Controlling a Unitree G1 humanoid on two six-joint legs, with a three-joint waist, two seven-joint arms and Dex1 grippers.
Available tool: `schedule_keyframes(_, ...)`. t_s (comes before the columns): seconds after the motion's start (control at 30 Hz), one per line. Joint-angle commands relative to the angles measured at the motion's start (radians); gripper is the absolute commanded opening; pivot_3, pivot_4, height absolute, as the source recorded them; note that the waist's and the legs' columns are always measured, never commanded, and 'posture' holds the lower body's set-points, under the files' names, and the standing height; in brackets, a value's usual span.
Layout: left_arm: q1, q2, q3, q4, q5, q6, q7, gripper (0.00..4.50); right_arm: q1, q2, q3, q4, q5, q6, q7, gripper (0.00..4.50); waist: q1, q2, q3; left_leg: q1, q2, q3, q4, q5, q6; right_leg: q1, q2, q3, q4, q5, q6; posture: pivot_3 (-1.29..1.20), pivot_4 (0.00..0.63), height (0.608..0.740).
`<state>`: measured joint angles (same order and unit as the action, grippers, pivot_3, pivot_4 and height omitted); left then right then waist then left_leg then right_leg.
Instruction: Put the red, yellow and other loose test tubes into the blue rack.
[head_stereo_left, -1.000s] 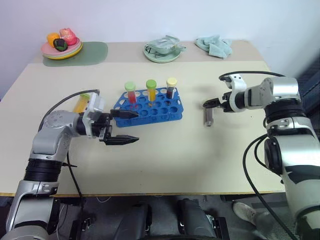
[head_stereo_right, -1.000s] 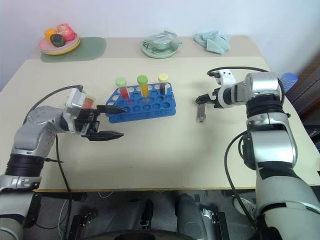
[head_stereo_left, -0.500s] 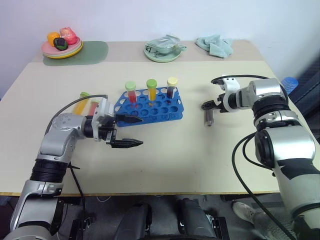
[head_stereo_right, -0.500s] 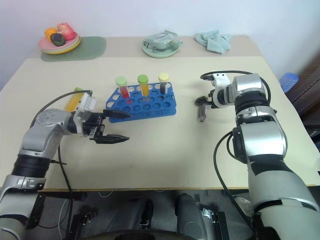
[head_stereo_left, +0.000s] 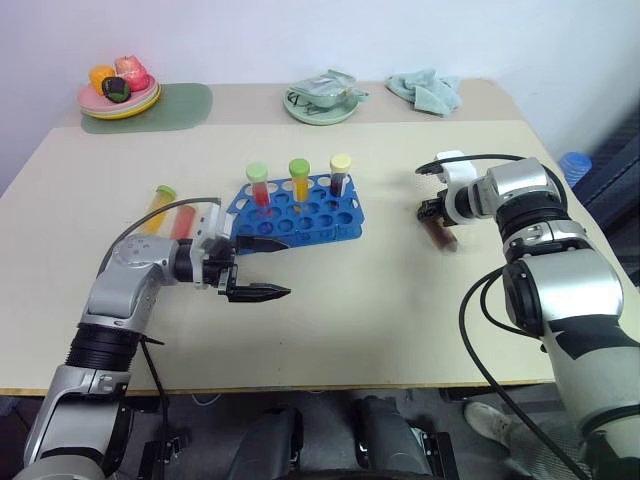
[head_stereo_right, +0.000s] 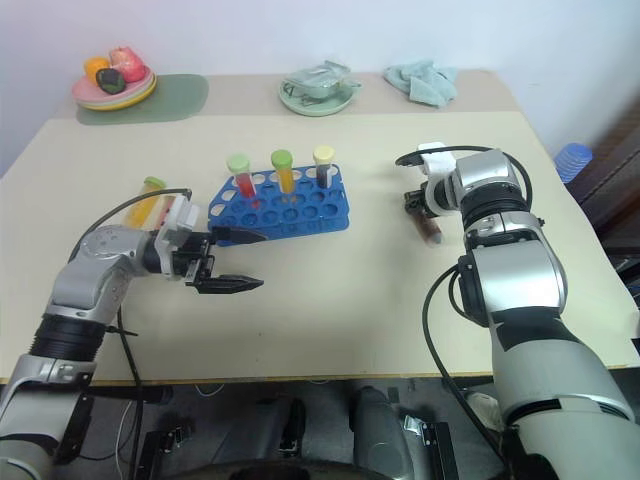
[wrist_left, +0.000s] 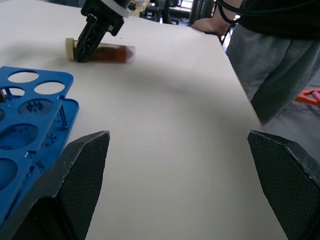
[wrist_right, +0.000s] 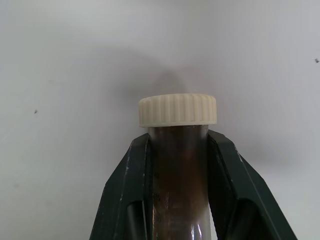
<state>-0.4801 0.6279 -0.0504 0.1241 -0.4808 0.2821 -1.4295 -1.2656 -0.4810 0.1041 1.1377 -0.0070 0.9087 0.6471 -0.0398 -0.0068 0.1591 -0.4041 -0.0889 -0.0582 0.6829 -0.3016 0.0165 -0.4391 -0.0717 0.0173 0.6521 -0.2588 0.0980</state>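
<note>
Beige counter | blue rack centre, three capped tubes upright | right tool clamped on brown tube – lying on counter, right of rack | left tool wide open, empty – beside rack | two tubes lying left of rack

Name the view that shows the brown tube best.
Right wrist view: the brown tube and its pale cap sit close up between the right gripper fingers. The left wrist view shows it lying far off; the eye views show most of its body, with the cap end hidden.
</note>
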Motion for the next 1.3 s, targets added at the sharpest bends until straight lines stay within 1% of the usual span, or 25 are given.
schedule_keyframes(0.03,0.011,0.015,0.037,-0.042,-0.024,0.007,0.011,4.50,0.046,-0.043,-0.023,-0.165,0.038,-0.007,0.094,0.80,-0.002,0.000,0.000,0.000,0.000,0.000,0.000,0.000,0.000,0.000,0.000,0.000,0.000,0.000,0.000,0.00,0.150,0.740)
schedule_keyframes(0.1,0.025,0.024,0.048,-0.051,-0.030,0.012,0.016,4.50,0.100,-0.066,-0.078,-0.341,0.097,0.023,0.123,0.80,-0.003,0.001,0.001,-0.001,0.000,0.000,0.000,0.000,0.000,-0.001,0.000,0.000,0.000,0.000,0.000,0.00,0.150,0.740)
schedule_keyframes(0.17,0.042,0.031,0.066,-0.060,-0.039,0.022,0.031,4.50,0.184,-0.056,-0.228,-0.567,0.209,0.041,0.098,0.80,-0.004,0.002,0.001,-0.002,0.000,0.000,0.000,0.000,0.000,-0.003,0.000,0.000,0.001,0.000,0.000,0.00,0.150,0.740)
schedule_keyframes(0.23,0.062,0.039,0.085,-0.065,-0.042,0.028,0.044,4.50,0.297,-0.020,-0.336,-0.806,0.289,-0.008,0.066,0.80,-0.001,0.002,0.001,-0.003,0.000,0.000,0.000,0.000,0.000,-0.004,0.000,0.000,0.002,0.000,0.000,0.00,0.150,0.740)
schedule_keyframes(0.27,0.071,0.043,0.094,-0.066,-0.044,0.029,0.049,4.50,0.352,0.007,-0.366,-0.912,0.313,-0.035,0.041,0.80,-0.002,0.002,0.001,-0.003,0.000,-0.001,0.000,0.000,0.000,-0.004,0.000,0.000,0.002,0.000,0.000,0.00,0.150,0.740)
schedule_keyframes(0.3,0.079,0.044,0.102,-0.066,-0.047,0.029,0.055,4.50,0.397,0.033,-0.385,-0.997,0.329,-0.061,0.016,0.80,-0.002,0.002,0.001,-0.003,0.000,0.000,0.000,0.000,0.000,-0.004,0.000,0.000,0.003,0.000,0.000,0.00,0.150,0.740)
schedule_keyframes(0.37,0.096,0.039,0.123,-0.064,-0.057,0.031,0.074,4.50,0.493,0.085,-0.378,-1.141,0.326,-0.180,-0.021,0.80,-0.002,0.002,0.001,-0.003,0.000,-0.001,0.000,0.000,-0.001,-0.004,0.000,0.000,0.003,0.000,0.000,0.00,0.150,0.740)
schedule_keyframes(0.47,0.115,0.024,0.147,-0.053,-0.057,0.007,0.102,4.50,0.598,0.195,-0.362,-1.249,0.331,-0.403,-0.056,0.80,-0.003,0.002,0.001,-0.002,0.000,0.000,0.001,0.000,-0.001,-0.004,0.000,0.000,0.005,0.000,0.000,0.00,0.150,0.740)
schedule_keyframes(0.53,0.123,-0.003,0.168,-0.052,-0.056,-0.021,0.139,4.50,0.647,0.273,-0.321,-1.235,0.302,-0.587,-0.068,0.80,-0.003,0.002,0.001,-0.002,0.000,0.000,0.001,0.001,-0.001,-0.004,0.000,0.001,0.006,0.000,0.000,0.00,0.150,0.740)
schedule_keyframes(0.6,0.130,-0.022,0.192,-0.069,-0.074,-0.022,0.166,4.50,0.671,0.327,-0.279,-1.184,0.274,-0.727,-0.072,0.80,-0.004,0.002,0.001,-0.001,0.000,0.001,0.001,0.001,-0.001,-0.004,0.000,0.001,0.007,0.000,0.000,0.00,0.150,0.740)
schedule_keyframes(0.77,0.164,0.005,0.221,-0.099,-0.085,-0.008,0.185,4.50,0.646,0.423,-0.224,-0.983,0.238,-1.005,-0.098,0.80,-0.007,0.002,0.001,0.000,0.000,0.001,0.001,0.001,-0.002,-0.004,0.000,0.001,0.010,0.000,0.000,0.00,0.150,0.740)
schedule_keyframes(0.9,0.197,0.027,0.247,-0.126,-0.089,-0.015,0.204,4.50,0.640,0.463,-0.196,-0.826,0.217,-1.204,-0.086,0.80,-0.005,0.002,0.001,0.001,0.000,0.001,0.001,0.002,-0.003,-0.004,0.000,0.001,0.010,0.000,0.000,0.00,0.150,0.740)
schedule_keyframes(1.07,0.253,0.038,0.265,-0.173,-0.094,-0.012,0.228,4.50,0.625,0.489,-0.184,-0.649,0.213,-1.385,-0.074,0.80,-0.006,0.002,0.001,0.002,0.000,0.001,0.000,0.002,-0.003,-0.004,0.000,0.001,0.010,0.000,0.000,0.00,0.150,0.740)
schedule_keyframes(1.17,0.281,0.040,0.272,-0.206,-0.106,0.002,0.243,4.50,0.607,0.508,-0.185,-0.572,0.234,-1.432,-0.058,0.80,-0.007,0.002,0.001,0.003,0.000,0.001,0.000,0.002,-0.003,-0.003,0.001,0.001,0.010,0.000,0.000,0.00,0.150,0.740)
schedule_keyframes(1.3,0.299,0.050,0.278,-0.224,-0.117,0.016,0.252,4.50,0.600,0.532,-0.178,-0.530,0.248,-1.468,-0.039,0.80,-0.008,0.002,0.001,0.003,0.000,0.001,0.000,0.002,-0.003,-0.003,0.001,0.001,0.010,0.000,0.000,0.00,0.150,0.740)
